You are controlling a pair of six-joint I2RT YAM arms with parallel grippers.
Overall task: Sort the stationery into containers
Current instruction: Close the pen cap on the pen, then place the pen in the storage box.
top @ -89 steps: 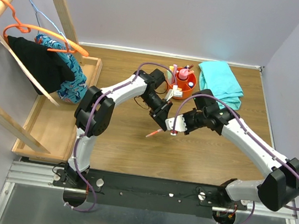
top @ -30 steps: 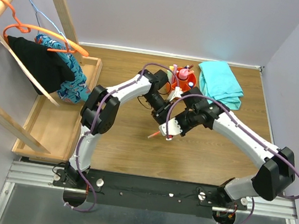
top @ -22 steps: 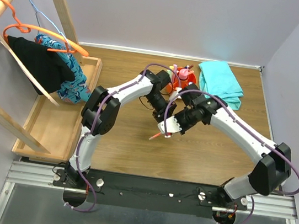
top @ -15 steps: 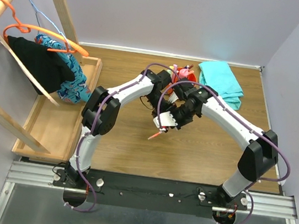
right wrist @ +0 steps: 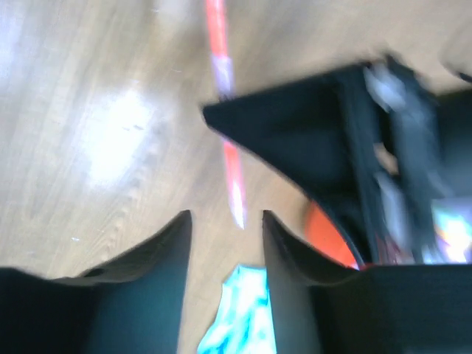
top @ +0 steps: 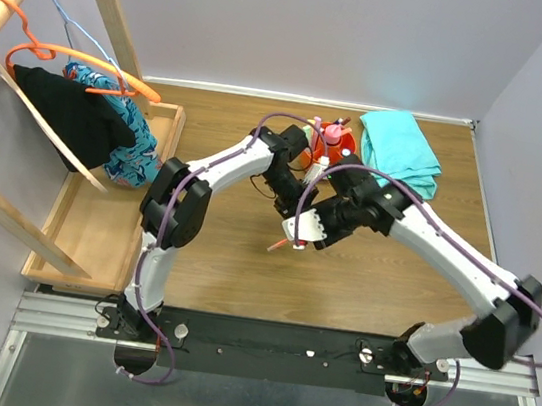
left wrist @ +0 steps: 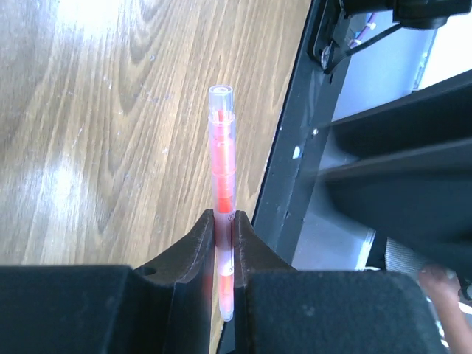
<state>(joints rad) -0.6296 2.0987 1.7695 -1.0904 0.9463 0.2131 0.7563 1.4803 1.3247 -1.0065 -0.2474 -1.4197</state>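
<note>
Legible text, labels, brands, numbers, signs: none in any view.
</note>
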